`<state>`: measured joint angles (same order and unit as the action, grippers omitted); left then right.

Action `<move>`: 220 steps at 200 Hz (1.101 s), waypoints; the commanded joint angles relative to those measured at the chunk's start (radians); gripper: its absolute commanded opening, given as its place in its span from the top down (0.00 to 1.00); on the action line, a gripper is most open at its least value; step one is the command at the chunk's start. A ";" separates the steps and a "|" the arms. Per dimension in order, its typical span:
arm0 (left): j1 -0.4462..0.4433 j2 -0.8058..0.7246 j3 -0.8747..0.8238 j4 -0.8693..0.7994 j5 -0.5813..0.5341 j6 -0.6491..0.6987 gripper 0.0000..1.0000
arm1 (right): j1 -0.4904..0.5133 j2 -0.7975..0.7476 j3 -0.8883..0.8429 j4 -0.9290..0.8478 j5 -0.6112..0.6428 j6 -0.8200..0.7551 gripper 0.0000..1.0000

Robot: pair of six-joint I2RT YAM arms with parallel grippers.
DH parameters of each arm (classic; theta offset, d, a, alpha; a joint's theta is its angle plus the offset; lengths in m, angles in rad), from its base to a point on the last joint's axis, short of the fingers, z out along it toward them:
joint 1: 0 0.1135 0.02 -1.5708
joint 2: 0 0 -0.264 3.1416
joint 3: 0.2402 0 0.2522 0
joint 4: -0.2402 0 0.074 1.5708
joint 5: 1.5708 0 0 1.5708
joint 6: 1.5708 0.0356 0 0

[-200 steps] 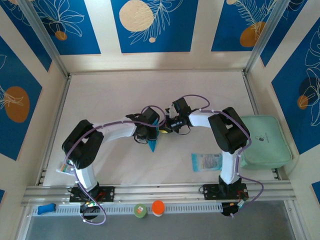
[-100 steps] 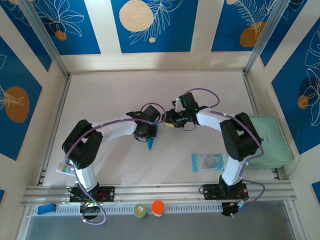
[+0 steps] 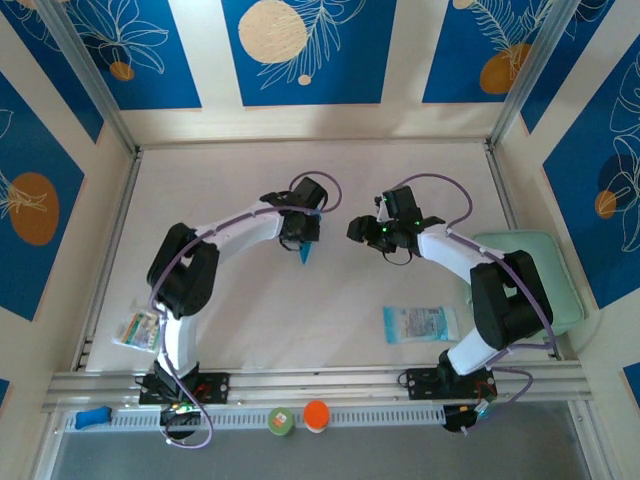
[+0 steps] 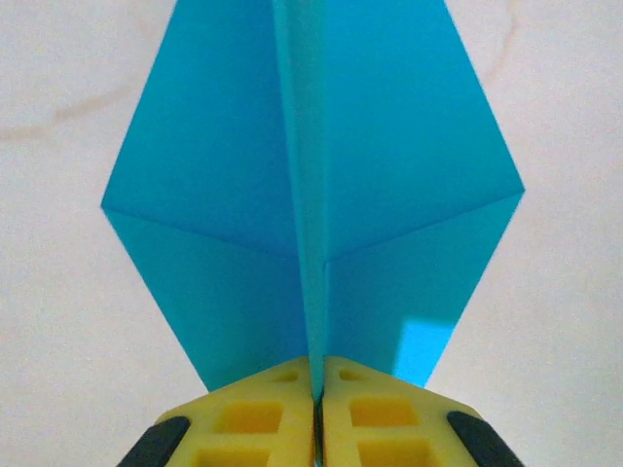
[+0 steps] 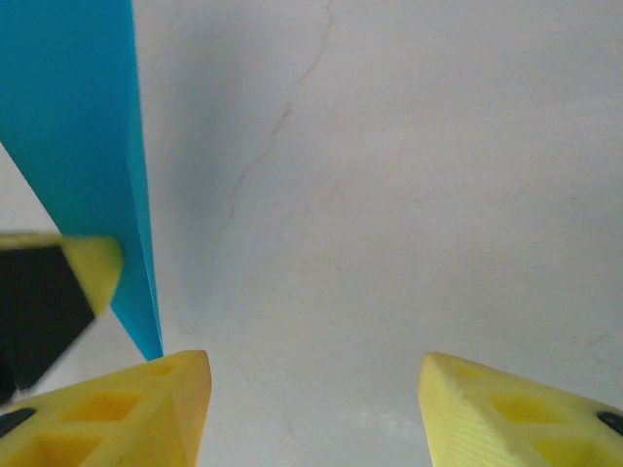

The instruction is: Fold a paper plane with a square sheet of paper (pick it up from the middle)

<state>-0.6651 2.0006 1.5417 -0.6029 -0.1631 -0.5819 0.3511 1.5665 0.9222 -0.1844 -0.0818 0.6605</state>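
The paper plane (image 4: 389, 146) already has its shape: a cyan kite outline with a sharp tip, two slanted flaps meeting at the middle, and one straight centre crease standing up as a ridge. The left pincer (image 4: 317, 375) is clamped on that crease at the wide end, its yellow pads (image 4: 263, 418) pressed flat together with only the paper edge between them. It holds the plane off the tabletop (image 3: 250, 320), tip down, beyond the pale printed packet (image 3: 416, 323) and to the left of it. The right pincer (image 5: 313, 365) hovers straight beyond the same packet. Its jaws stand well apart with nothing between them, and the cyan sheet hangs just beside its left finger rather than inside the gap. By my judgement the task is far along. The sheet has been lifted, the nose folds are made, and the body is doubled along the middle. What seems left is small: perhaps turning the wings down on each side, then setting the plane on the tabletop and letting go. Seen from above, the paper is a small sliver under the left wrist, so I cannot be sure whether any wing fold is already in place.
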 commanded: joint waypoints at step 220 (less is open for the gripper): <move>0.087 0.348 0.392 -0.139 0.032 0.053 0.68 | 0.017 0.018 -0.038 -0.016 -0.131 0.002 0.45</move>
<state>-0.5865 2.3150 1.8938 -0.6979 -0.1314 -0.5148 0.3607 1.5757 0.8951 -0.1947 -0.1909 0.6617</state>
